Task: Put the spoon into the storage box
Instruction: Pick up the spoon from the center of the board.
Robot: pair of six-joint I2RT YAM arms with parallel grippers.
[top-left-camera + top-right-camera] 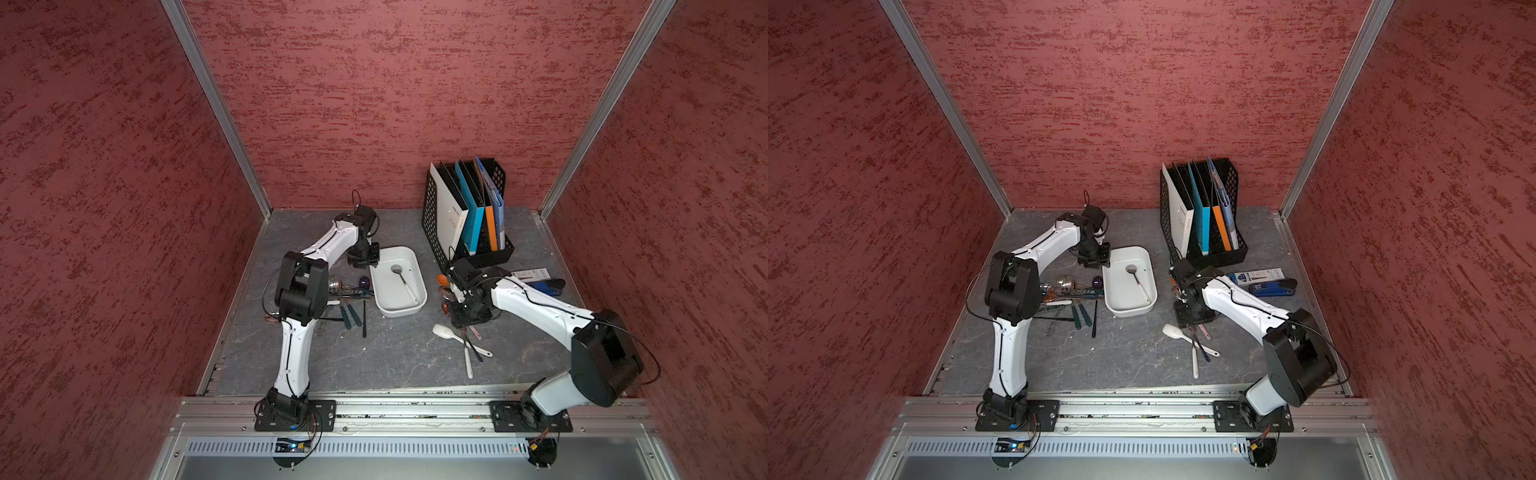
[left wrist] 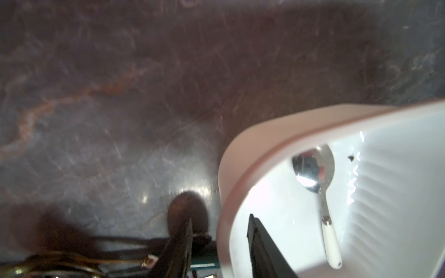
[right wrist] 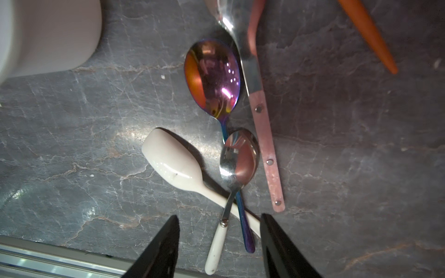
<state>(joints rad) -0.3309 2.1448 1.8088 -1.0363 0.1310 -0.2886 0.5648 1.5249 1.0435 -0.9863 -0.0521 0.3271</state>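
One spoon (image 1: 404, 281) already lies in the white storage box (image 1: 400, 311), steel bowl toward the back wall and white handle running diagonally toward the front. It is flat on the floor of the box and nothing touches it. The box sits mid-bench between two heaps of cutlery, which I take to be deliberate, since either arm can reach it from its own pile.

The left gripper (image 1: 365, 259) hangs at the box's far left corner. In its wrist view the left gripper (image 2: 220, 217) has its jaws moderately apart and straddling the rim, one finger (image 2: 262, 248) over the box interior and the other outside. It holds nothing. A dark spoon bowl (image 2: 187, 211) lies on the bench (image 1: 395, 357) just outside the wall, at the edge of the left heap (image 1: 349, 295).

The right gripper (image 3: 219, 215) is poised low over its own pile, jaws parted and empty. Right below them, three handles cross: a white ceramic spoon (image 3: 173, 163), an iridescent spoon (image 3: 212, 77) and a small steel spoon with a white handle (image 3: 238, 158). A pink riveted handle (image 3: 265, 134) lies beside them. With the handles overlapping like that, I'd guess a clean single pick is awkward. The small one rides on top, so it looks the likeliest target.

The black file rack (image 1: 469, 253) stands behind, well out of it.
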